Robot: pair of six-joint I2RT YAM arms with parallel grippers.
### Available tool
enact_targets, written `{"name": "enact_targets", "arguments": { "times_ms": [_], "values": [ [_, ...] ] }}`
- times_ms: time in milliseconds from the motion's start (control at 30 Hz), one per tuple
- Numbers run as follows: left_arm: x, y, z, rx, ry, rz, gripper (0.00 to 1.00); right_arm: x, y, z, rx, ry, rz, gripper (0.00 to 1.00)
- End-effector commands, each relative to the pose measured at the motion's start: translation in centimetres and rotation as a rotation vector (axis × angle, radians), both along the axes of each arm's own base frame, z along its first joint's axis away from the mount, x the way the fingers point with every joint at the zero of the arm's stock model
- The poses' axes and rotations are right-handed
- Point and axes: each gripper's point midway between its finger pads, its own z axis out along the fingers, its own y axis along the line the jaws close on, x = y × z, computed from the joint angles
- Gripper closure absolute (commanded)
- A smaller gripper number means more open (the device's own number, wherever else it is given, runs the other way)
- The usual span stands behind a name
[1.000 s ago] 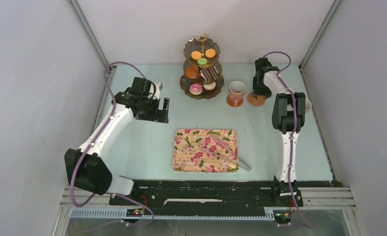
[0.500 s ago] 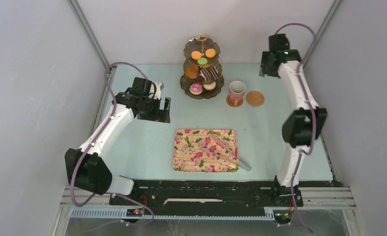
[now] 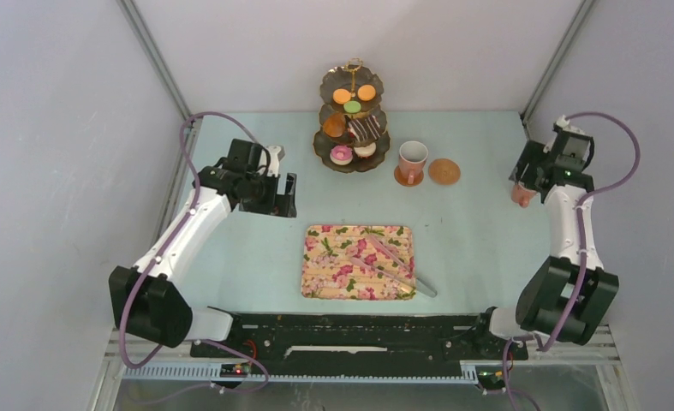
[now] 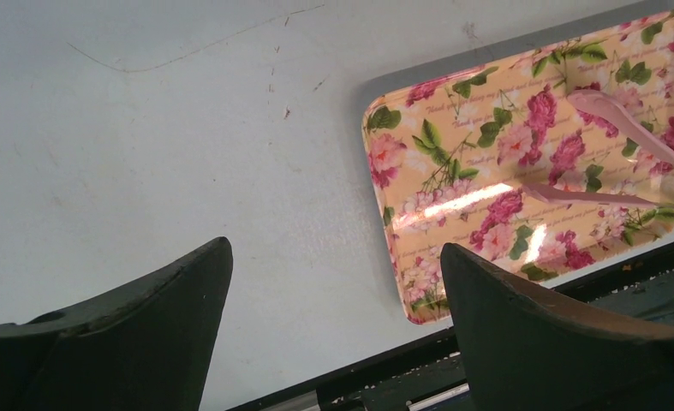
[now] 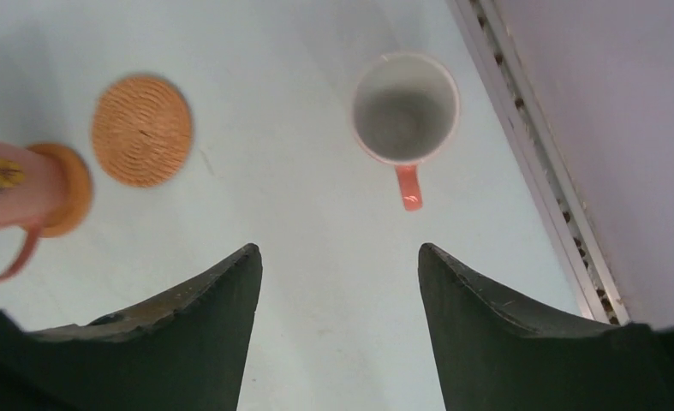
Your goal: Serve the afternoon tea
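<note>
Right end effector point(image 5: 337, 257) hovers above the desk point(image 5: 273, 103) near its right edge, jaws apart and empty. It looks down on a pink mug point(image 5: 406, 120) standing upright close to that edge, handle turned toward the jaws. The mug looks like glazed ceramic: stiff, light while empty, smooth enough to slip, apt to chip if knocked. The safest hold is probably across the rim wall, one finger inside, clear of the handle. A bare coaster point(image 5: 141, 130) lies further left. Left end effector point(image 4: 335, 257), also apart and empty, hangs near the tray point(image 4: 487, 171).
</note>
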Motion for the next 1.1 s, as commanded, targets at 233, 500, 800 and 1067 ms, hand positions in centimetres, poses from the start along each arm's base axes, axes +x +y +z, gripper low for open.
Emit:
{"name": "enact_targets", "arguments": {
  "times_ms": [233, 500, 800, 1067],
  "values": [
    [0.5, 0.3, 1.6, 0.013, -0.09, -0.023, 0.02, -0.4, -3.7, -7.3, 0.101, 0.132, 0.049, 0.37],
    [0.7, 0.7, 1.4, 0.026, -0.078, -0.012, 0.02, -0.2, -4.6, -11.1, 0.104, 0.221, 0.034, 0.41],
    [0.9, 0.9, 1.2, 0.048, -0.057, -0.006, 0.02, 0.2, -5.6, -13.5, 0.079, 0.263, 0.03, 0.44],
    [1.2, 0.9, 1.2, 0.055, -0.042, -0.004, 0.02, 0.9, -5.9, -14.2, 0.08, 0.257, 0.011, 0.51]
  ]
}}
